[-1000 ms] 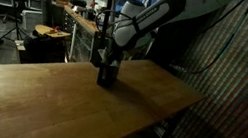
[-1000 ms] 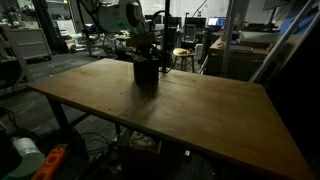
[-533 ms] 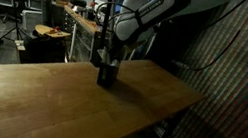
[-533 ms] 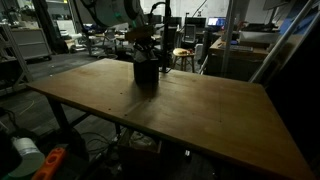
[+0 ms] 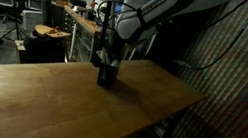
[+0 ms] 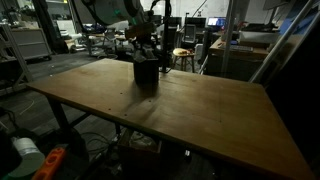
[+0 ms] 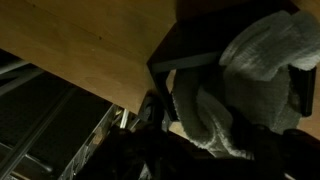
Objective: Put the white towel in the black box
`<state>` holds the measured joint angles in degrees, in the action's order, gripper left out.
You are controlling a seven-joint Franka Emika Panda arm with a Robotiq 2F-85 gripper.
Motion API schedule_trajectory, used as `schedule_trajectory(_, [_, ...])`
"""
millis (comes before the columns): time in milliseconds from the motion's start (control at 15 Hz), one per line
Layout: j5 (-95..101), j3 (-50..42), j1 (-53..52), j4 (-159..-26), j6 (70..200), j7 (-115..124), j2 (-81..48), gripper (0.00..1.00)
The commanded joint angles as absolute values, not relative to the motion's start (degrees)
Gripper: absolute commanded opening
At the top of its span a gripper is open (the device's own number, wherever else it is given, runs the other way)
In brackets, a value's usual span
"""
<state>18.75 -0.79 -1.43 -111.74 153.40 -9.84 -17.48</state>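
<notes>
The white towel (image 7: 255, 80) hides much of the black box (image 7: 200, 45), which the wrist view's top edge cuts off. In an exterior view the gripper (image 5: 109, 62) is too dark to read.

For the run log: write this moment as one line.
white towel: bunched in black box | gripper: directly above box, jaws apart, whether moving unclear | box: upright on wooden table

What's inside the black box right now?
The white towel, bunched up and filling the opening of the black box. The box's floor is covered by the cloth, so how deep it sits is unclear.
</notes>
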Motion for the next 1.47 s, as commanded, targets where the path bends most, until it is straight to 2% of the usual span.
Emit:
schedule_trajectory(0, [20.6,-2.0,-2.5,-113.4,153.4,-7.6,-15.0,0.98])
schedule_trajectory(667, [20.3,-1.1,-2.6,-115.8,150.9,-7.0,-9.9,1.0])
schedule_trajectory(1267, [23.3,1.9,-7.5,-119.0,150.6,-1.4,-7.4,1.0])
schedule_trajectory(1333, [23.9,2.2,-8.0,-119.0,151.3,-0.3,-7.6,0.85])
schedule_trajectory(1400, [24.4,2.4,-8.4,-118.7,151.3,0.3,-8.0,0.99])
